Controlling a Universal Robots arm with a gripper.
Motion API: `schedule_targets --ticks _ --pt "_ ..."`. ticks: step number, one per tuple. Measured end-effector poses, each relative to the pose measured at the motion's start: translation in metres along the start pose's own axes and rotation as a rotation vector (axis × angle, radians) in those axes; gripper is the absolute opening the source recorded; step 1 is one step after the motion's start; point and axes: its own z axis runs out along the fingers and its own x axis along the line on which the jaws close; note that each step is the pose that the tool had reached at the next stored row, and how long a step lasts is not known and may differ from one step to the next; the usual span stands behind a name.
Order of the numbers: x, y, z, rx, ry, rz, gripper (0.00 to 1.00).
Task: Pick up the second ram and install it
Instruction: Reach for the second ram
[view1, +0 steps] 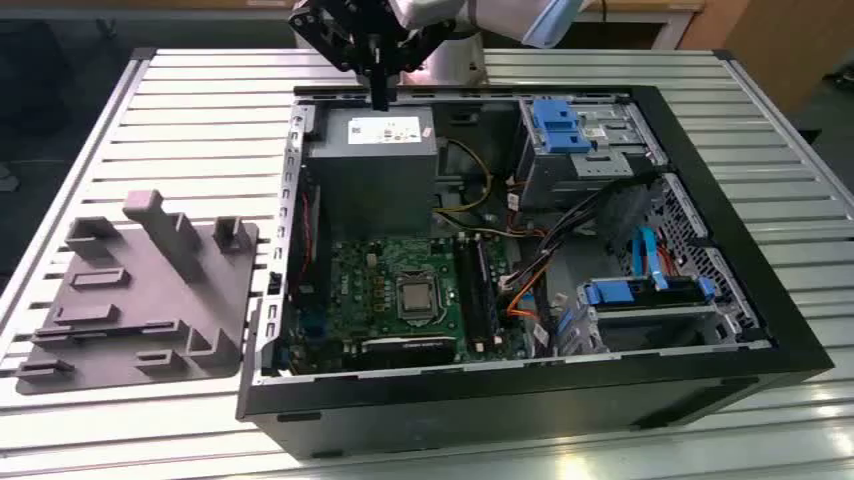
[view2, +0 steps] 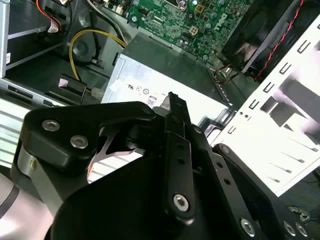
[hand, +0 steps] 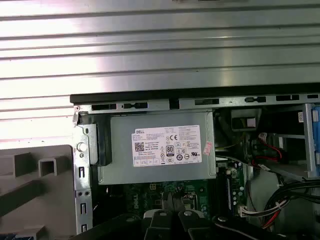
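Note:
In the exterior view my gripper (view1: 380, 72) hangs over the far edge of the open computer case (view1: 534, 388), above the grey power supply (view1: 371, 140). It is shut on nothing, the fingers themselves a thin dark stick pointing down. In the second wrist view the closed black fingers (view2: 177, 150) point at the power supply (view2: 165, 75). The fingertips (hand: 170, 207) also show in the first wrist view, in front of the green motherboard (hand: 150, 192). The black memory slots (view1: 478, 290) lie on the motherboard (view1: 400, 290), well nearer the camera than the gripper.
A pale grey moulded tray (view1: 134, 300) with upright posts lies on the slatted table at the exterior view's left. Inside the case are blue drive brackets (view1: 561, 125), orange and black cables (view1: 527, 280) and a fan (view2: 260, 35). The case walls ring the motherboard.

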Motion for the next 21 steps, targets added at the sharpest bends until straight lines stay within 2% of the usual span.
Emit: schedule_targets --ticks 9,21 --pt "0.0013 -0.0001 0.0000 0.0000 0.0000 0.000 0.11" --pt "0.0102 -0.0008 -0.0003 0.0000 0.0000 0.000 0.11"
